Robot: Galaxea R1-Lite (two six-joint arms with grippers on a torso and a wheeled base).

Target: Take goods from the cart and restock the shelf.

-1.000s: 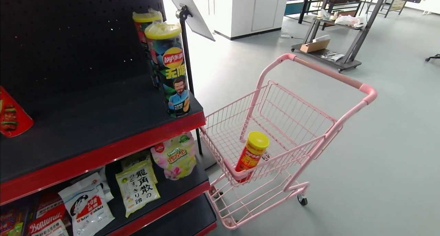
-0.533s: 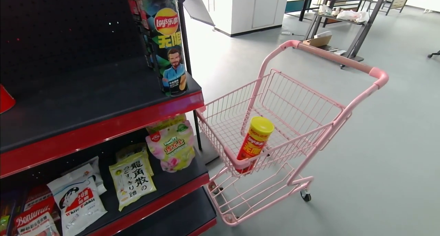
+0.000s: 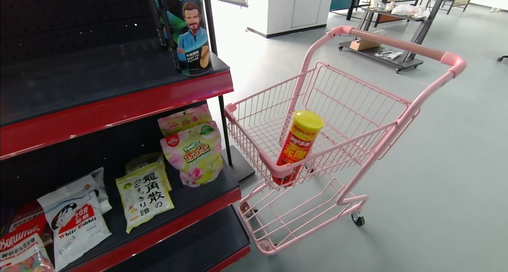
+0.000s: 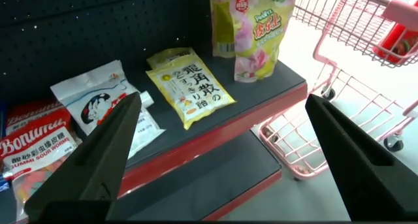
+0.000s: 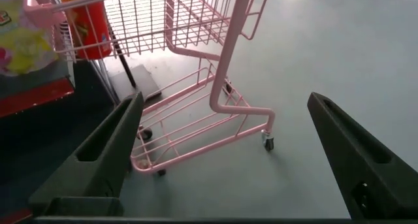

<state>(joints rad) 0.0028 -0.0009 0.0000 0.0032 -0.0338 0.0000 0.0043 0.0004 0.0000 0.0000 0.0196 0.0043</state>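
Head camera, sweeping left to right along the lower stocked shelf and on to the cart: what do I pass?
Red snack bag → white candy bag → yellow bag → pink and green pouch → chip can, standing in the pink cart.

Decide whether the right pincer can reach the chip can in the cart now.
Probably not directly: the right pincer, open, sits low, and the cart's wire wall screens the chip can; over the rim looks free.

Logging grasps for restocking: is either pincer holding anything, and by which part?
Nothing is held: left pincer and right pincer are both open and empty.
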